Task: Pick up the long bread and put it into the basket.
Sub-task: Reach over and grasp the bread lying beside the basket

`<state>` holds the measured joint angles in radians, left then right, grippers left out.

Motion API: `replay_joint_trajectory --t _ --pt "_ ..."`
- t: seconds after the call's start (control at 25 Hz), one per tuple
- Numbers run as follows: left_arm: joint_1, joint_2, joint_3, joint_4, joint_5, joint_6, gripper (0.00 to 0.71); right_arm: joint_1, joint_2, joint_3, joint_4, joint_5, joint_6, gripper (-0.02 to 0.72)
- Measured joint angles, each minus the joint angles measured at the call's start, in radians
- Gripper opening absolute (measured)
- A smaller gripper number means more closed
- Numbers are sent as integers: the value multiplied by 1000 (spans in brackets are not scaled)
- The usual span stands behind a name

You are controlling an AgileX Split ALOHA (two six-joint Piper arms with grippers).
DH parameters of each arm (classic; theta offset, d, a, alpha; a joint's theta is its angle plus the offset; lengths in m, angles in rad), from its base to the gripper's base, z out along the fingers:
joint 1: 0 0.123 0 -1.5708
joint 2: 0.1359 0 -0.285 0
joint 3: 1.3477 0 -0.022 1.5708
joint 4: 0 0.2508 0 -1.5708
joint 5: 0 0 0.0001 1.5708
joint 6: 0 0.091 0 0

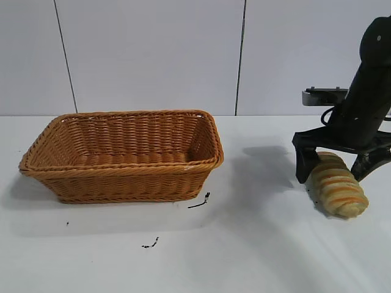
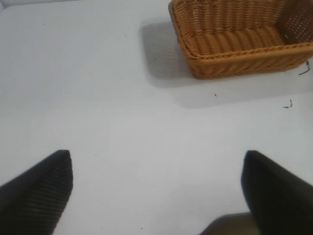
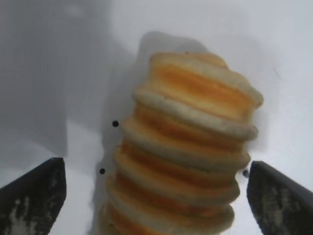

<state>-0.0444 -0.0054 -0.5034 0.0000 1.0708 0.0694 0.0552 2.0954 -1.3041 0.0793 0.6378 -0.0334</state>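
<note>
Bright, even light from overhead washes the white counter (image 1: 256, 256). The basket (image 1: 122, 155) casts a soft grey shadow to its left and near side. The long bread (image 3: 186, 152) looks slightly soft up close, a dim shadow beside it.

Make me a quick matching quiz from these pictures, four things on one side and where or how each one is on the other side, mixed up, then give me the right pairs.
Things:
1. long bread
2. basket
3. right hand
4. left hand

Places or states:
A. open over bare table, away from the basket
B. standing empty at the exterior view's left
C. lying on the table at the exterior view's right
D. open, fingers either side of the loaf

Pairs: 1-C, 2-B, 3-D, 4-A
</note>
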Motion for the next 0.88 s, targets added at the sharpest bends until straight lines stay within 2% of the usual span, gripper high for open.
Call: replay_joint_trajectory --t 0.16,0.24,0.32,0.44,0.52,0.6,0.76,0.88 --pt "0 0 0 0 0 0 696 0 0 -1 -2 11 0 693" --pt "0 0 0 0 0 0 696 0 0 -1 -2 27 0 661" --pt "0 0 0 0 0 0 696 0 0 -1 -2 42 0 573" --pt "0 0 0 0 0 0 696 0 0 -1 -4 47 4 375" --pt "0 0 0 0 0 0 696 0 0 -1 -4 47 4 268" --pt "0 0 0 0 0 0 696 0 0 -1 -4 47 4 198" --pt "0 0 0 0 0 0 696 0 -5 -4 -4 54 4 156" --pt "0 0 0 0 0 0 696 0 -22 -45 -4 122 1 152"
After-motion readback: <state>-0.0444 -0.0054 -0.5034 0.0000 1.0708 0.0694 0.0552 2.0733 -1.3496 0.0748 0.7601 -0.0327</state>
